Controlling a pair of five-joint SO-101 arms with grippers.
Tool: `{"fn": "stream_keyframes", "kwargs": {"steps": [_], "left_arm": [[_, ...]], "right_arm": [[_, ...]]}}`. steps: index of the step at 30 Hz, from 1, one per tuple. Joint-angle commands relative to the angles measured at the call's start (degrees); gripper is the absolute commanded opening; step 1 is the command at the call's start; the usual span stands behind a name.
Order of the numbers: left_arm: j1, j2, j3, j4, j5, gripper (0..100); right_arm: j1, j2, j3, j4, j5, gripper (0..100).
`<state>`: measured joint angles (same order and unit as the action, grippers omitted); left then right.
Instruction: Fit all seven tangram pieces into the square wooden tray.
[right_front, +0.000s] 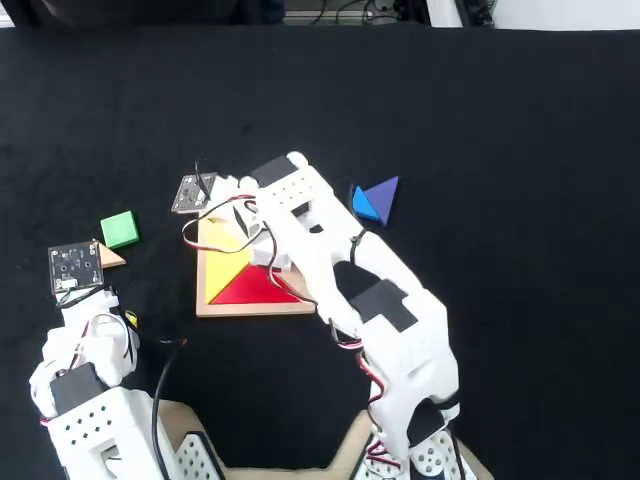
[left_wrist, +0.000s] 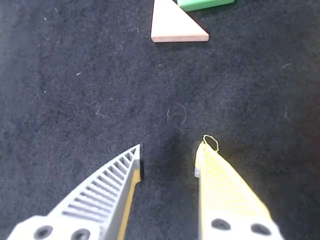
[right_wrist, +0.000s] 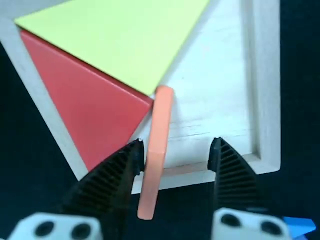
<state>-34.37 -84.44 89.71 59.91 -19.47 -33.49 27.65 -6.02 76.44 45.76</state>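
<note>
**A:** Why is the right arm stretched over the tray (right_front: 250, 310), out in the middle of the black table (right_front: 500, 120)?

**B:** It looks to be seating a piece. The right gripper (right_wrist: 176, 145) hangs above the tray's bare floor with its jaws spread. The orange piece (right_wrist: 156, 145) stands on edge between them. It leans on one finger, and the other finger is clear of it, so nothing is clamping it. I'd judge it needs tipping flat beside the two big triangles.

**A:** What's in the tray already?

**B:** Two pieces lie flat, meeting along one edge. The yellow triangle (right_front: 222, 250) is on the left side and the red triangle (right_front: 250, 288) runs along the near side. One end of the orange piece seems to reach where their corners meet.

**A:** And the rest?

**B:** They're out on the cloth. A dark blue triangle (right_front: 385, 192) and a light blue triangle (right_front: 364, 203) touch each other just right of the tray, towards the far side. The green square (right_front: 119, 229) sits left of the tray, with a plain wooden triangle (left_wrist: 175, 25) just beside it on the near side.

**A:** And the left arm?

**B:** The left gripper (left_wrist: 170, 146) is released and empty. It hovers over bare cloth, near the wooden triangle and likely placed to take it.
</note>
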Motion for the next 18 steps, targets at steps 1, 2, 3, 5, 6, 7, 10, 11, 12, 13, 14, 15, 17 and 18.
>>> {"fn": "stream_keyframes", "kwargs": {"steps": [1,2,3,5,6,7,10,11,12,13,14,15,17,18], "left_arm": [[0.0,-0.3,-0.1,-0.7,-0.3,18],[0.0,-0.3,-0.1,-0.7,-0.3,18],[0.0,-0.3,-0.1,-0.7,-0.3,18],[0.0,-0.3,-0.1,-0.6,-0.3,18],[0.0,-0.3,-0.1,-0.6,-0.3,18],[0.0,-0.3,-0.1,-0.6,-0.3,18],[0.0,-0.3,-0.1,-0.6,-0.3,18],[0.0,-0.3,-0.1,-0.6,-0.3,18],[0.0,-0.3,-0.1,-0.6,-0.3,18],[0.0,-0.3,-0.1,-0.6,-0.3,18],[0.0,-0.3,-0.1,-0.6,-0.3,18],[0.0,-0.3,-0.1,-0.6,-0.3,18],[0.0,-0.3,-0.1,-0.6,-0.3,18],[0.0,-0.3,-0.1,-0.6,-0.3,18]], "right_arm": [[-0.4,-3.0,-2.7,-1.8,0.7,21.7],[-0.3,-2.6,-2.7,-2.2,0.7,21.7],[0.4,-2.0,-2.9,-2.3,0.7,21.7],[1.8,-1.3,-3.4,-2.9,0.9,21.7],[2.5,-1.1,-3.9,-3.0,0.9,21.6],[3.4,-1.1,-4.5,-3.0,0.9,21.6],[5.5,-1.2,-6.2,-2.9,0.9,21.6],[5.8,-1.2,-6.5,-2.9,0.9,21.6],[5.8,-1.2,-6.5,-2.9,0.9,21.6],[5.8,-1.2,-6.5,-2.8,0.9,21.6],[5.8,-1.2,-6.5,-2.3,0.9,21.6],[5.9,-1.2,-6.9,-1.3,1.0,21.6],[6.5,-1.5,-8.0,0.5,1.1,21.5],[7.4,-2.0,-8.6,1.2,1.1,21.5]]}}
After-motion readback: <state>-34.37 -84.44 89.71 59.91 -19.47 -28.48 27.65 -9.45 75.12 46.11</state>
